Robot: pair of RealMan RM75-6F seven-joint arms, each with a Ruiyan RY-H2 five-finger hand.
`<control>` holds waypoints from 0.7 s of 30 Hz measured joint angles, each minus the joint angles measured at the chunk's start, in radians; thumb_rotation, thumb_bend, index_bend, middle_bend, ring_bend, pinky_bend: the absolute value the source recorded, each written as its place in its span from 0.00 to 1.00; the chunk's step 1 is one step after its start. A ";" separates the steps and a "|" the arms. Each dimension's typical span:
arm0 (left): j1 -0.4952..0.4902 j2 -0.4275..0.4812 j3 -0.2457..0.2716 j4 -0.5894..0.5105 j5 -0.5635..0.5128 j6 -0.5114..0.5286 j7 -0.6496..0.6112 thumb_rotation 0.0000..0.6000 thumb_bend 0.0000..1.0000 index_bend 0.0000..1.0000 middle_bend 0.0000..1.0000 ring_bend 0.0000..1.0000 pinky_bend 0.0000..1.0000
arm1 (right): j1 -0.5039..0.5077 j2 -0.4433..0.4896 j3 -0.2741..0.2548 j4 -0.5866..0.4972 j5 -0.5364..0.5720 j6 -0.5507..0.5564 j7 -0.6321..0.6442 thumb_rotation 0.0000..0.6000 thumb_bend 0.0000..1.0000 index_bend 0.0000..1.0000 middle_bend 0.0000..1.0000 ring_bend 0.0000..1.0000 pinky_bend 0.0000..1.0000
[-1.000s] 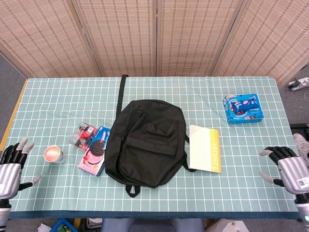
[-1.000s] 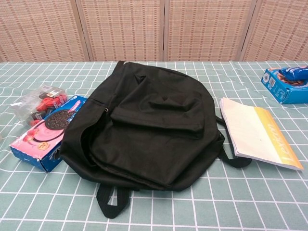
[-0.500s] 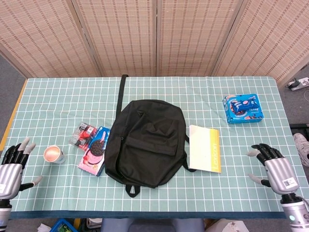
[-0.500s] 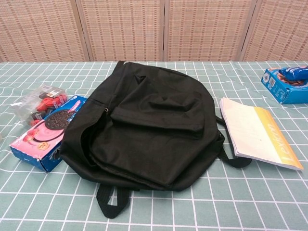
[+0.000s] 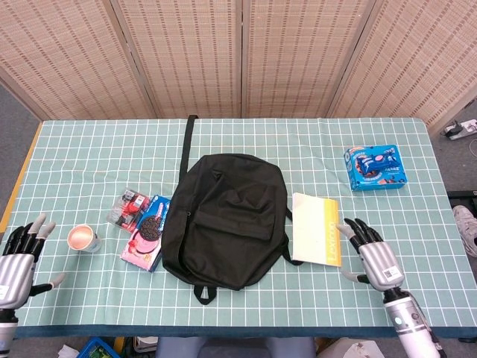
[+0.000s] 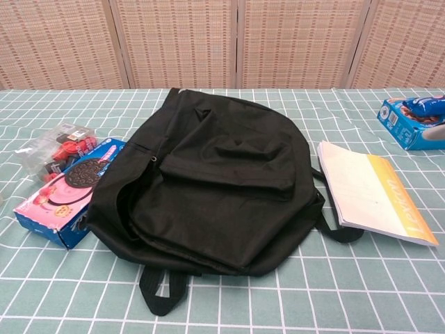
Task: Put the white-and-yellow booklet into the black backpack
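The black backpack lies flat and partly open in the middle of the table, seen close up in the chest view as the backpack. The white-and-yellow booklet lies flat just right of it, also the booklet in the chest view. My right hand hovers open, fingers spread, just right of the booklet's yellow edge, holding nothing. My left hand stays open at the table's near left corner. Only a fingertip of my right hand shows in the chest view.
A pink cup stands near the left hand. A cookie box and a clear snack pack lie left of the backpack. A blue cookie box sits at the back right. A long strap runs back from the bag.
My right hand has moved left from the table's right edge to a spot just beside the booklet. The left hand, backpack and booklet have not moved.
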 measured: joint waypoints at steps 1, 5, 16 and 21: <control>0.001 0.000 0.000 0.001 0.000 0.001 -0.002 1.00 0.15 0.06 0.00 0.03 0.00 | 0.006 -0.019 0.004 0.014 0.007 -0.011 -0.006 1.00 0.04 0.13 0.07 0.02 0.12; 0.005 0.002 0.002 0.004 -0.002 0.003 -0.009 1.00 0.15 0.06 0.00 0.03 0.00 | 0.030 -0.091 0.018 0.070 0.038 -0.055 -0.023 1.00 0.04 0.11 0.05 0.01 0.08; 0.010 0.005 0.005 0.010 -0.003 0.002 -0.023 1.00 0.15 0.06 0.00 0.03 0.00 | 0.077 -0.223 0.037 0.174 0.084 -0.122 -0.028 1.00 0.04 0.00 0.00 0.00 0.01; 0.009 0.005 0.004 0.015 -0.008 -0.004 -0.030 1.00 0.15 0.06 0.00 0.04 0.00 | 0.088 -0.263 0.035 0.216 0.086 -0.131 -0.032 1.00 0.04 0.00 0.00 0.00 0.01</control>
